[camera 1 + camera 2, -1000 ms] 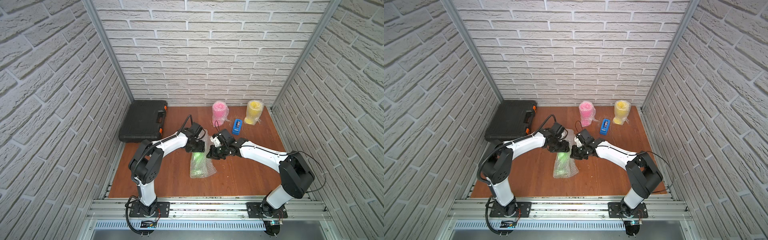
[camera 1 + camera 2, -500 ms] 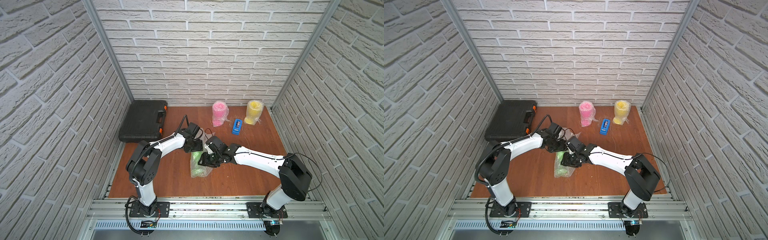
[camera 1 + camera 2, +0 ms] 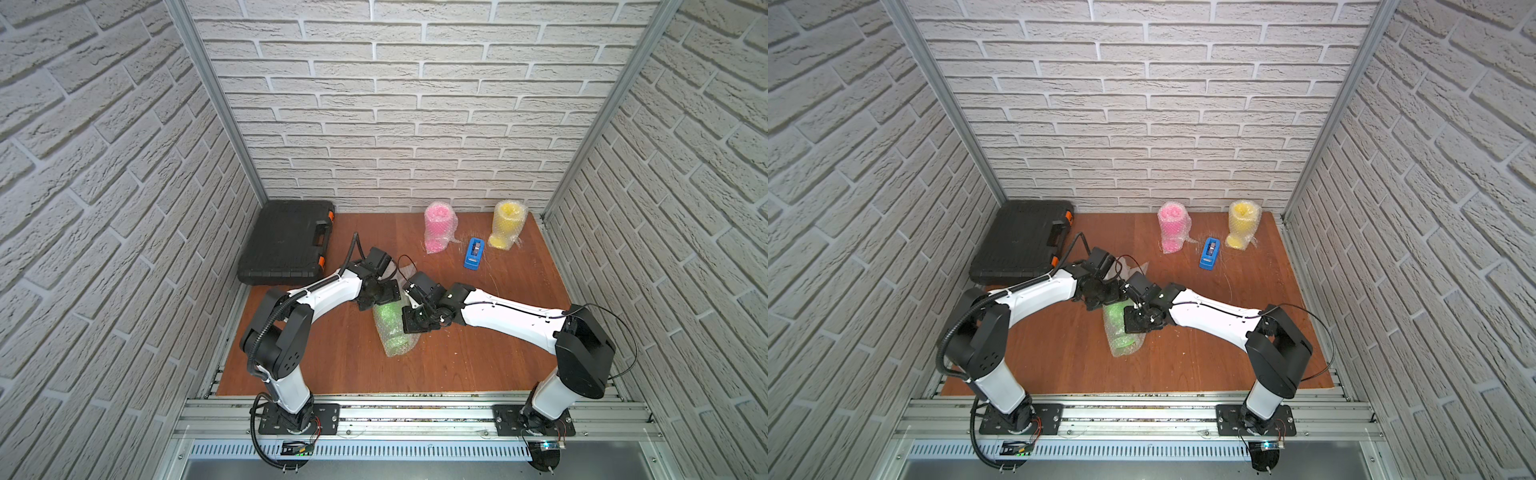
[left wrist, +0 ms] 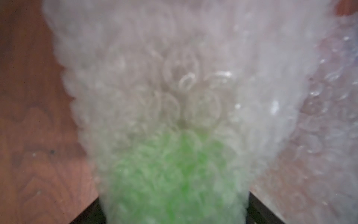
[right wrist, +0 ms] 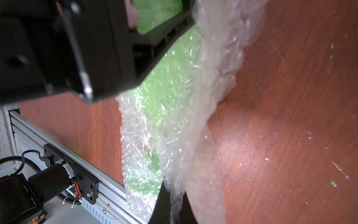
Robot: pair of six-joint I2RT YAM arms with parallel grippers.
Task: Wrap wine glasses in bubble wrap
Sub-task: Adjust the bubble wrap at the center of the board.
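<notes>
The right gripper [image 5: 169, 205] is clenched on a loose edge of the bubble wrap [image 3: 399, 348]. The left gripper [image 3: 380, 298] is released, its jaws spread wide astride the far end of the same bundle. Inside the wrap, the green goblet [image 3: 1115, 321] is laid on its side at the middle of the wooden table [image 3: 478, 365]. The pink goblet [image 3: 438, 226] and yellow goblet [image 3: 508, 224] are stood wrapped near the back wall, with the blue tape dispenser [image 3: 473, 253] seen between them.

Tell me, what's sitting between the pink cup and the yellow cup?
The blue tape dispenser, a little nearer the robot than the pink cup and yellow cup; both top views show it.
</notes>
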